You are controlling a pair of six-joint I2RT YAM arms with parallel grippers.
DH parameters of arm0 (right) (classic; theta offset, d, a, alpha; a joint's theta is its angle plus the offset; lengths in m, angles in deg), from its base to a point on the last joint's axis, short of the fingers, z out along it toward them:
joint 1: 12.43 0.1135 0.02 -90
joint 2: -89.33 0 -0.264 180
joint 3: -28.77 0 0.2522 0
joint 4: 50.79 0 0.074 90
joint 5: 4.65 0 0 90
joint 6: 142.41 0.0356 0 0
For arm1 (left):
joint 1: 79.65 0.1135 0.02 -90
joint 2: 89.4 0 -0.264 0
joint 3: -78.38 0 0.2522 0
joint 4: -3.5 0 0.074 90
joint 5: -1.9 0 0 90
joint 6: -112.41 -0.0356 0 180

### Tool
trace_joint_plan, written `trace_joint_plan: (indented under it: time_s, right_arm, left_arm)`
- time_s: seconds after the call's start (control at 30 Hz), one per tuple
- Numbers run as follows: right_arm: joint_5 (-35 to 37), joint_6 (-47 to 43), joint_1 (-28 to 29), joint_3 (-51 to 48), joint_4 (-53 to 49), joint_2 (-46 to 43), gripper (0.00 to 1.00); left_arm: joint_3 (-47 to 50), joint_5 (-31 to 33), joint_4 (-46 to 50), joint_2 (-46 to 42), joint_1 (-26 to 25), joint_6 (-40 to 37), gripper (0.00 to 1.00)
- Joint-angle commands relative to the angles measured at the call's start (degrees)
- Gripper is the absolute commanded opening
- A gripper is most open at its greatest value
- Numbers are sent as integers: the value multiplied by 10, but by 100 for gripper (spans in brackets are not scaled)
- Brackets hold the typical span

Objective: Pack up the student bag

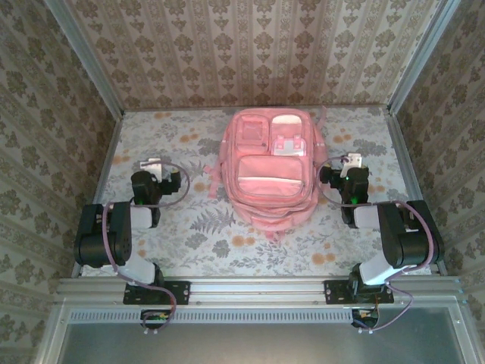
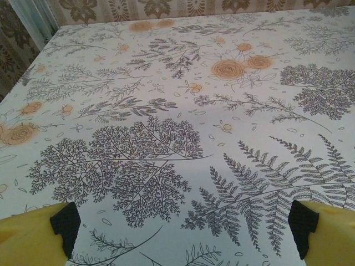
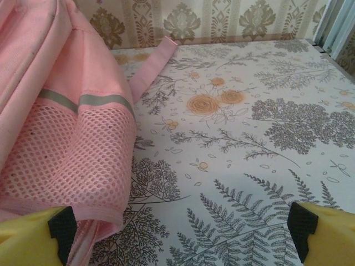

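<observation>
Floral surface (image 1: pixel 189 227): student bag (image 1: pixel 269 171) lies lengthwise near-to-far; right tool (image 1: pixel 350 161) just beside its mesh side, left tool (image 1: pixel 150 163) farther; both spread.

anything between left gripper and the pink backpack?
Nothing. The top view shows just bare floral tablecloth between the left gripper and the pink backpack.

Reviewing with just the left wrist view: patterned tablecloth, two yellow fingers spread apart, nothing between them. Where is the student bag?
Observer: The student bag lies mid-table, front pockets up, off to the right of the left gripper and apart from it.
Operator: Where is the right arm?
Observer: The right gripper is open beside the bag's right side, right next to its mesh side pocket.
</observation>
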Motion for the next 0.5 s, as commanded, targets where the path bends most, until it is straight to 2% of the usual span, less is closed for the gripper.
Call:
trace_joint_plan:
  time_s: [0.0, 0.07, 0.3, 0.47]
  right_arm:
    - [22, 7, 4, -8, 7, -5, 100]
    - [22, 7, 4, -8, 6, -6, 100]
    - [23, 6, 6, -6, 3, -5, 100]
    - [23, 6, 6, -7, 4, -5, 100]
  left_arm:
    - [-2, 10, -3, -9, -9, -17, 100]
    - [1, 33, -9, -10, -22, -22, 100]
    - [-7, 2, 4, -7, -4, -9, 100]
    - [-5, 8, 0, -8, -7, -13, 100]
